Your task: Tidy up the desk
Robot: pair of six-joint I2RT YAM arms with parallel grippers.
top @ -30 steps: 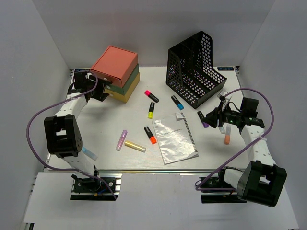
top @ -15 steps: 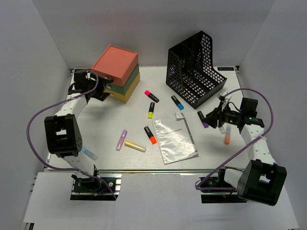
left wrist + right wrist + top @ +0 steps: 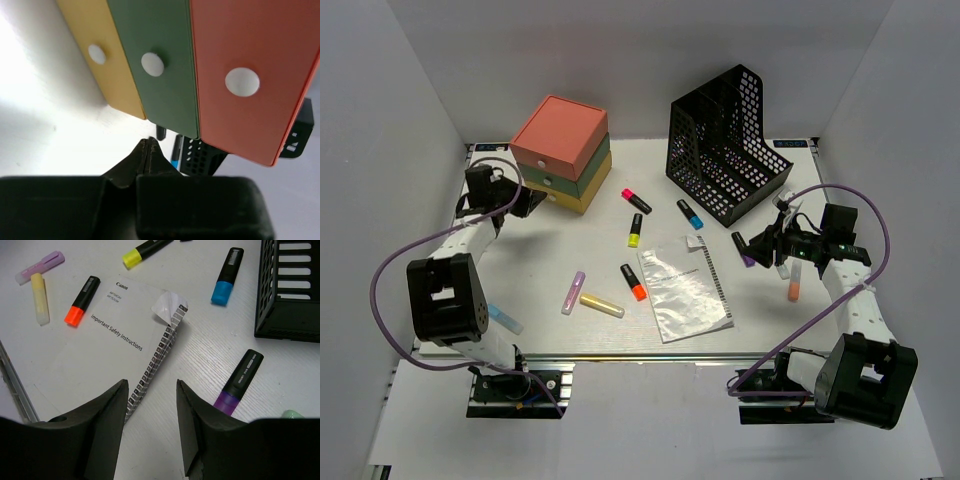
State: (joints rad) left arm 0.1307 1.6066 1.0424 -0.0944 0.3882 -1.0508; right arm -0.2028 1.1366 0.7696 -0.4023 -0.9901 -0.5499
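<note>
The white desk holds scattered highlighters and a safety booklet. My left gripper is shut with nothing in it, a little in front of the stacked drawer box. In the left wrist view its tips meet below the yellow, green and pink drawer fronts, apart from them. My right gripper stands open and empty above the desk, between the booklet's edge and a purple-and-black highlighter.
A black mesh file holder stands at the back right. Pink, blue, yellow and orange highlighters lie mid-desk. Pastel ones lie at the front left and right. A metal rail borders the near edge.
My left gripper has shut and shifted slightly toward the near edge, still close to the drawer box front. The right arm has not moved.
</note>
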